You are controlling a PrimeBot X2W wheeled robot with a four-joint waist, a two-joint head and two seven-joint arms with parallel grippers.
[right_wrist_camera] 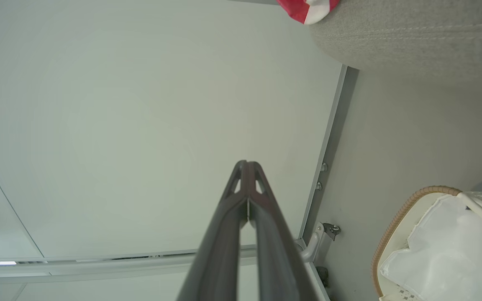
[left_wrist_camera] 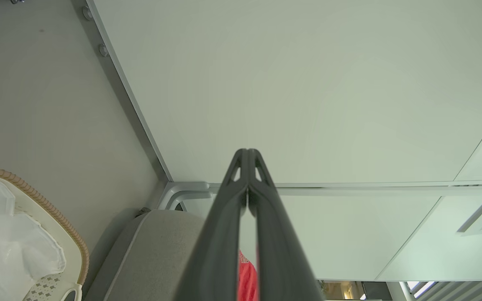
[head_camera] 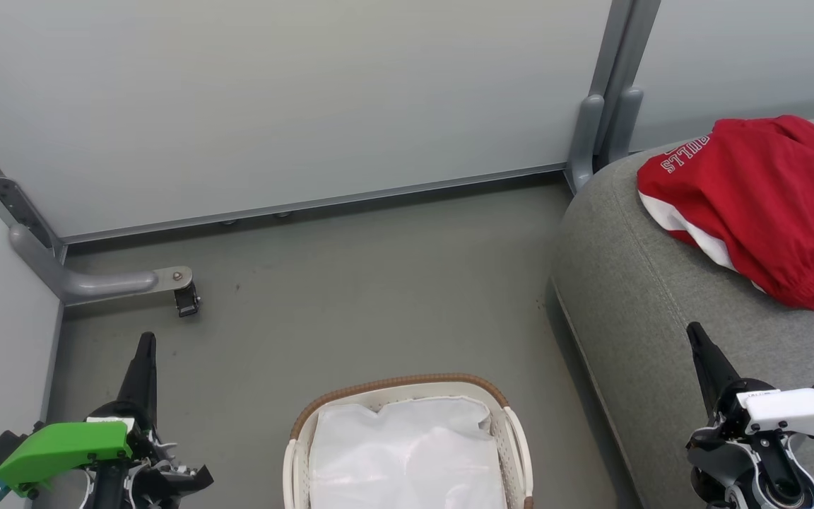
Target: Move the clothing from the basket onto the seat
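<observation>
The red clothing (head_camera: 760, 205) with white lettering and a white panel lies bunched on the grey seat (head_camera: 633, 304) at the right; a red-and-white corner (right_wrist_camera: 308, 7) of it shows at the seat's edge. The white basket (head_camera: 400, 385) with a brown rim stands on the floor at the bottom centre, holding just its white liner cloth (head_camera: 407, 445). My left gripper (head_camera: 145, 341) is at the lower left, shut and empty, well left of the basket. My right gripper (head_camera: 693, 329) is shut and empty over the seat's front part, below the clothing.
Pale partition panels (head_camera: 294, 99) close the back and left. A grey bracket foot (head_camera: 96, 283) with a small caster (head_camera: 186, 300) juts onto the floor at the left. A grey post (head_camera: 598, 134) stands beside the seat's back corner. Grey floor (head_camera: 379, 297) lies between basket and wall.
</observation>
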